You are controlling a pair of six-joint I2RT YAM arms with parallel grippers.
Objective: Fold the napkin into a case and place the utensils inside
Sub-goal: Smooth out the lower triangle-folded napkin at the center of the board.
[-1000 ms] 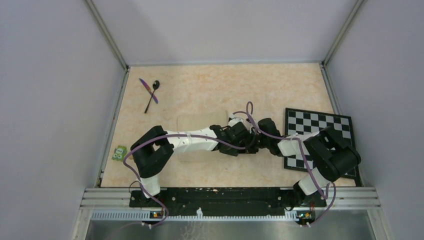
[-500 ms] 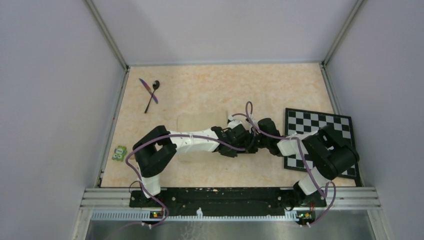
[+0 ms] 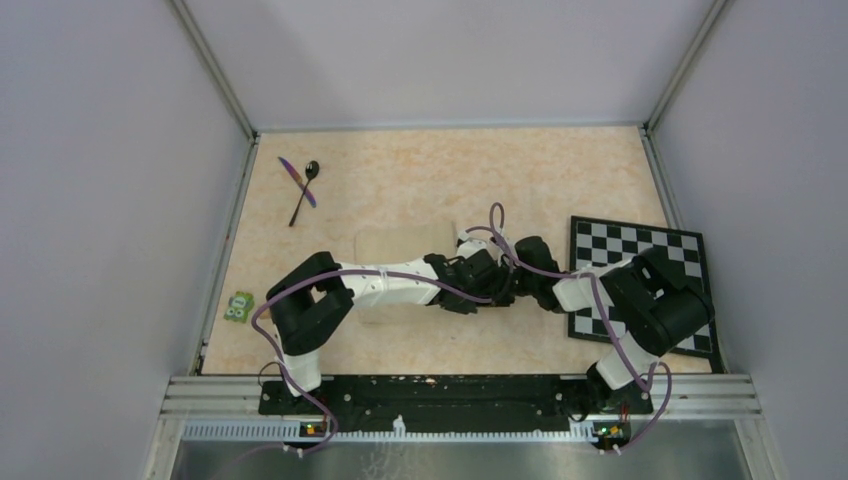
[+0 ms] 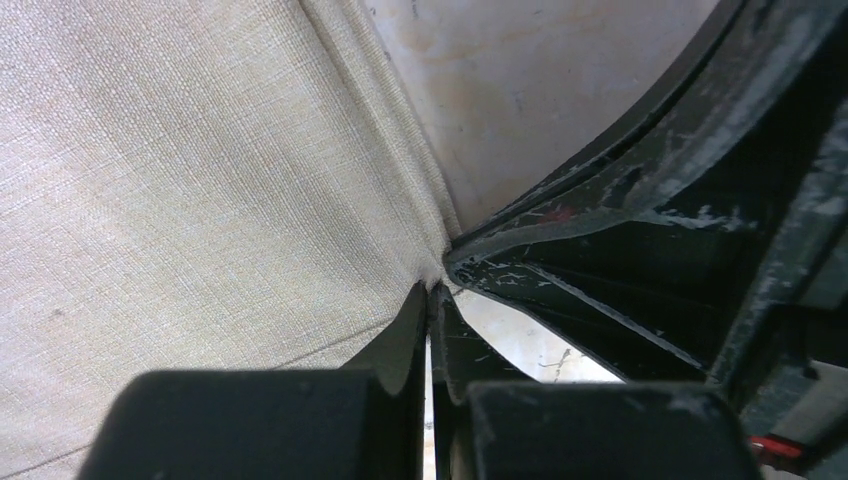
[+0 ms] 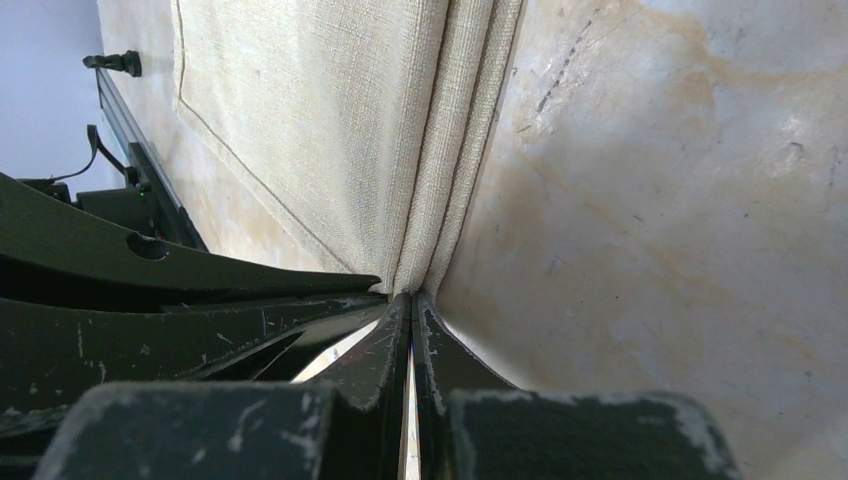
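The beige napkin [image 3: 395, 245] lies folded mid-table, its near part hidden under my left arm. In the left wrist view the napkin [image 4: 180, 180] fills the left side, and my left gripper [image 4: 432, 290] is shut on its corner. In the right wrist view my right gripper [image 5: 411, 297] is shut on the layered edge of the napkin [image 5: 330, 130]. Seen from above, the left gripper [image 3: 466, 298] and right gripper [image 3: 492, 292] meet tip to tip at the napkin's right side. The utensils, a black spoon [image 3: 305, 190] and a purple knife [image 3: 297, 182], lie crossed at the far left.
A black-and-white checkerboard [image 3: 640, 280] lies at the right, partly under my right arm. A small green object [image 3: 239, 306] sits at the left edge. Grey walls enclose the table on three sides, and a metal rail [image 3: 460, 395] runs along the near edge.
My left gripper's jaws have closed onto the napkin's corner, and the right gripper's jaws have drawn fully together. Both arms have barely shifted.
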